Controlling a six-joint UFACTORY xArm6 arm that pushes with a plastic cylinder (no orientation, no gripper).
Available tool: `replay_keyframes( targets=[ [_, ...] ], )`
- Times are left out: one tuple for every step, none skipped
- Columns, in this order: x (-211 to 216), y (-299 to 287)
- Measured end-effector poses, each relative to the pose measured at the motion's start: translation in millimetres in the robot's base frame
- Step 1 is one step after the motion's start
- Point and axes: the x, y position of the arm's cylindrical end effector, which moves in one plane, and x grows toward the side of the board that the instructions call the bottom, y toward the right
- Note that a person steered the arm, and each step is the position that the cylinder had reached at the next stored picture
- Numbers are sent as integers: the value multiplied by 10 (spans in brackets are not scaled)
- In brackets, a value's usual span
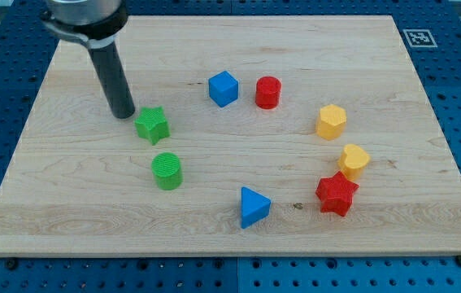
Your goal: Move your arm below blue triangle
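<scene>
The blue triangle (254,207) lies on the wooden board (67,203), below the middle of the view. My tip (123,115) rests on the board at the upper left, just left of the green star (152,124) and close to it. The tip is far up and to the left of the blue triangle. The dark rod rises from the tip toward the view's top left.
A green cylinder (167,171) sits below the green star. A blue cube (223,88) and a red cylinder (268,92) are near the top centre. A yellow hexagon (331,121), a yellow heart (353,160) and a red star (336,194) are at the right.
</scene>
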Motion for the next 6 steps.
replay_keyframes(
  targets=[
    [596, 25],
    [1181, 234],
    [1737, 629],
    [1868, 858],
    [1864, 934],
    [1814, 1726]
  ],
)
